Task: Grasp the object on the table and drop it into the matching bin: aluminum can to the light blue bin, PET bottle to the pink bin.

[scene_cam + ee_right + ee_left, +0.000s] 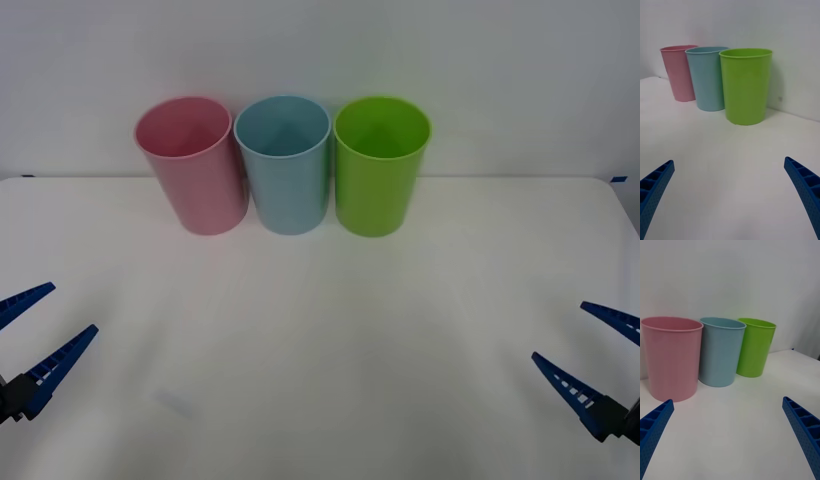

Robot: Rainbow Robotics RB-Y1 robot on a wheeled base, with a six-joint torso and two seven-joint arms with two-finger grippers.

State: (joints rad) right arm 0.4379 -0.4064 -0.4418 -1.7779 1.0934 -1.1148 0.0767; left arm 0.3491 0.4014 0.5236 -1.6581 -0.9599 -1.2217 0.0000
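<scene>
Three bins stand in a row at the far edge of the white table (320, 330): the pink bin (192, 165) on the left, the light blue bin (284, 165) touching or nearly touching it in the middle, and a bright green bin (380, 165) just to the right of the blue. No can or bottle can be seen on the tabletop in front of the row, and from here I cannot tell whether one lies inside a bin, so which way the object lies from either set of jaws, and how its long axis runs, cannot be judged. The left gripper (30, 335) is held well above the table, well in front of the pink bin and off to its left; jaws spread wide, holding nothing. The right gripper (590, 350) mirrors it, well in front of the green bin and off to its right, likewise wide open and empty. Both point forward toward the row. Judgement: neither arm is clearly nearer to the light blue bin; with nothing to grasp, the left is still and the right is moving slowly.
</scene>
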